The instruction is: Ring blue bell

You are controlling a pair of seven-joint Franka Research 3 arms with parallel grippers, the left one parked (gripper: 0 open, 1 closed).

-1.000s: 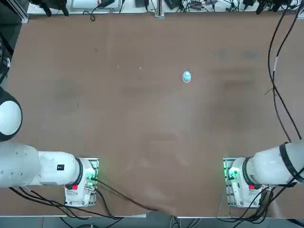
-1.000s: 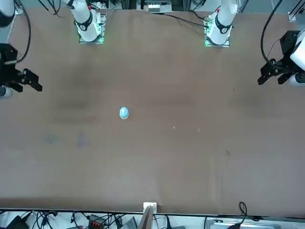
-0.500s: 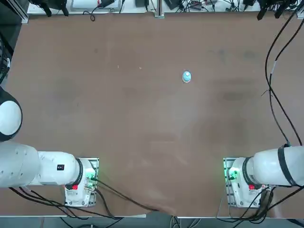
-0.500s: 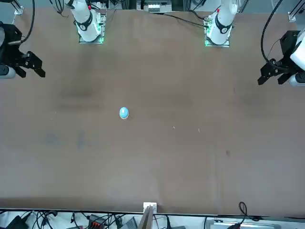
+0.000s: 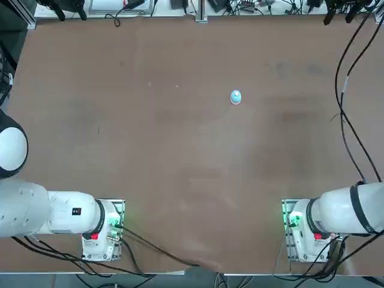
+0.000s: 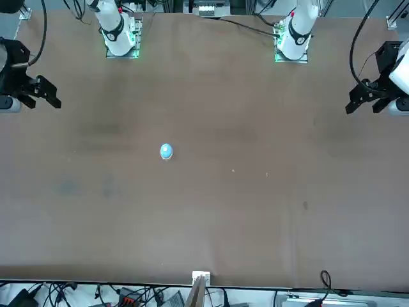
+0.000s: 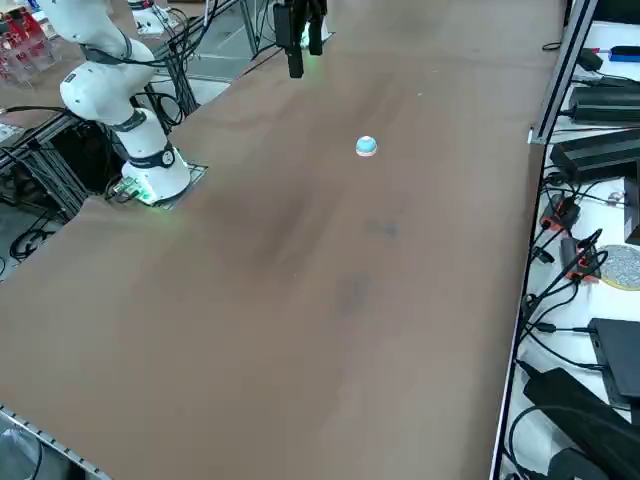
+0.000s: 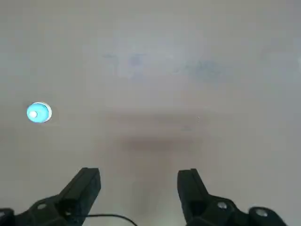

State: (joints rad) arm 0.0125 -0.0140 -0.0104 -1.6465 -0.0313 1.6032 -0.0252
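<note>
The blue bell (image 5: 235, 97) is a small light-blue dome with a pale top button. It stands alone on the brown table (image 5: 180, 156), in the far half and a little right of centre, and also shows as the bell (image 6: 166, 151) and the bell (image 7: 366, 147). My right gripper (image 6: 46, 93) hangs in the air over the table's right edge, well away from the bell. In the wrist view the right gripper (image 8: 138, 181) is open with nothing between its black fingers (image 8: 87, 183), and the bell (image 8: 38, 113) lies off to one side, far below.
The parked left arm's gripper (image 6: 370, 96) hangs at the opposite table edge. The two arm bases (image 5: 306, 231) are bolted at the near edge. Cables and power supplies (image 7: 600, 150) line the far edge beyond the table rim.
My right gripper has shifted a little near the table's right edge, and its cable has swung with it. The bell has not moved.
</note>
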